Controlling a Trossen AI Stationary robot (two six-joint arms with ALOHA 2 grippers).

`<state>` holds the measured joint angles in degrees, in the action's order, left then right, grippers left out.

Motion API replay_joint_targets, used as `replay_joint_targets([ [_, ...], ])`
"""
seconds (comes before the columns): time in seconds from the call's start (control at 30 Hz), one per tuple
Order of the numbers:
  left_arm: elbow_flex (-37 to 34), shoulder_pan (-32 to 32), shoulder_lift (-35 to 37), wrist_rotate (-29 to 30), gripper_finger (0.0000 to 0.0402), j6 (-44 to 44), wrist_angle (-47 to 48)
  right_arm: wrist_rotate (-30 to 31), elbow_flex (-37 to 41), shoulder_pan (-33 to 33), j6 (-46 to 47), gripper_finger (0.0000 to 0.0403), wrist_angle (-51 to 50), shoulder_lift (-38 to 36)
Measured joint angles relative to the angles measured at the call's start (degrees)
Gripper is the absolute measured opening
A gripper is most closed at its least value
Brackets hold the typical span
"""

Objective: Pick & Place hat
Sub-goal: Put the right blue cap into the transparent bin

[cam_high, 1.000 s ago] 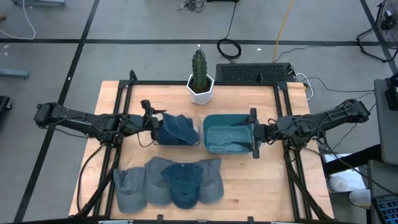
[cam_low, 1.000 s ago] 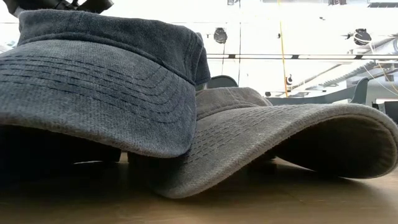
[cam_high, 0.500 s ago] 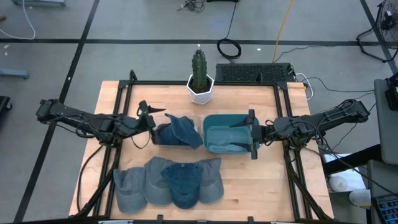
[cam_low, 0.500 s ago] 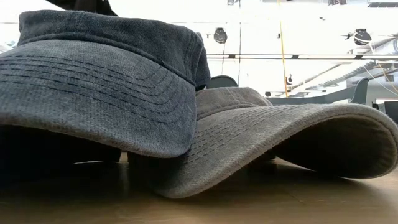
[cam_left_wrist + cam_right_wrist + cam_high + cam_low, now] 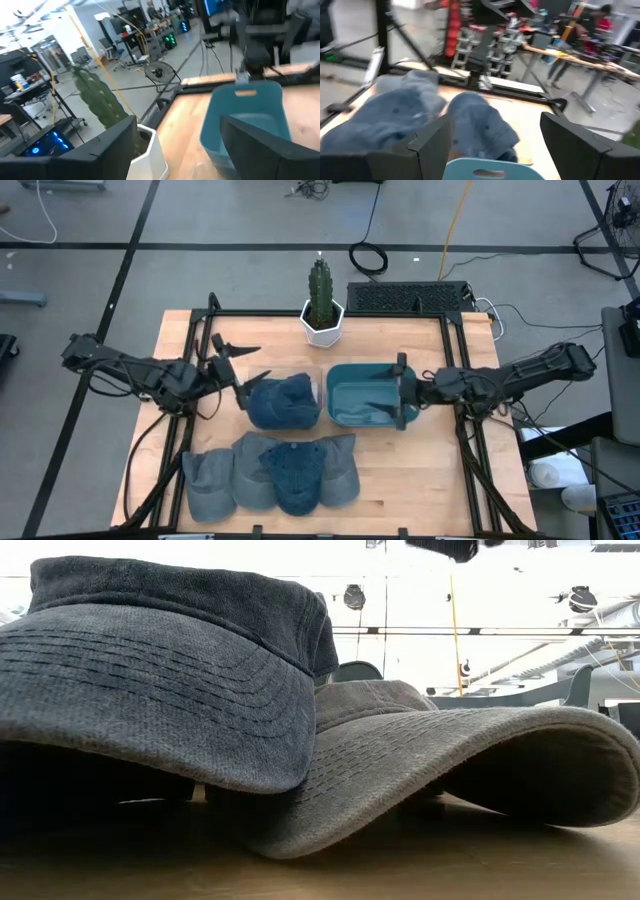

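- The dark blue washed-denim cap (image 5: pixel 283 401) is seen lying slumped in a clear plastic box on the pale wooden table (image 5: pixel 440 480), near its middle and just beside the teal plastic bin (image 5: pixel 364 394); whether cloth and bin wall touch cannot be told; nothing holds the cap.
- It is judged light and soft; the crown is collapsed and creased, so it will likely fold under a pinch rather than resist; the washed cloth looks rough enough not to slip; nothing about it seems fragile.
- The stitched brim is judged the stiffest part and the surest hold; a pinch across a fold of the crown would also serve, though the cap would then hang limp and could snag on the bin's rim.
- The left gripper (image 5: pixel 238 363) is seen just beside the cap's far-left edge, jaws spread wide and empty; in its wrist view nothing is seen between the fingers.
- The right gripper (image 5: pixel 401 391) is held raised over the bin's right end, jaws standing open, well above the wall.
- A row of faded grey-blue caps (image 5: pixel 270 472) is laid overlapping along the table's near edge, well apart from both grippers.
- A green cactus in a white faceted pot (image 5: pixel 322 308) is stood at the table's far edge.
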<state>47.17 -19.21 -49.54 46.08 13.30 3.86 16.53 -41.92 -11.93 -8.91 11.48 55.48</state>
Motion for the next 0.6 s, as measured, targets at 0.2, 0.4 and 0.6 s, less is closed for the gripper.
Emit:
replay_joint_targets([
  [0.2, 1.5, -0.2, 0.0, 2.1, 0.0267, -0.1, -4.3, -9.8, -1.3, 6.1, 1.9, 0.0281, 1.9, 10.6],
  [0.4, 1.5, -0.2, 0.0, 3.3, 0.0254, 1.2, -8.4, -12.2, -9.4, 6.3, -6.7, 0.0281, -2.6, 24.6],
  [0.6, 1.5, -0.2, 0.0, 6.4, 0.0256, 1.1, -10.2, -7.2, -13.9, 4.5, -19.0, 0.0281, -5.2, 34.7],
])
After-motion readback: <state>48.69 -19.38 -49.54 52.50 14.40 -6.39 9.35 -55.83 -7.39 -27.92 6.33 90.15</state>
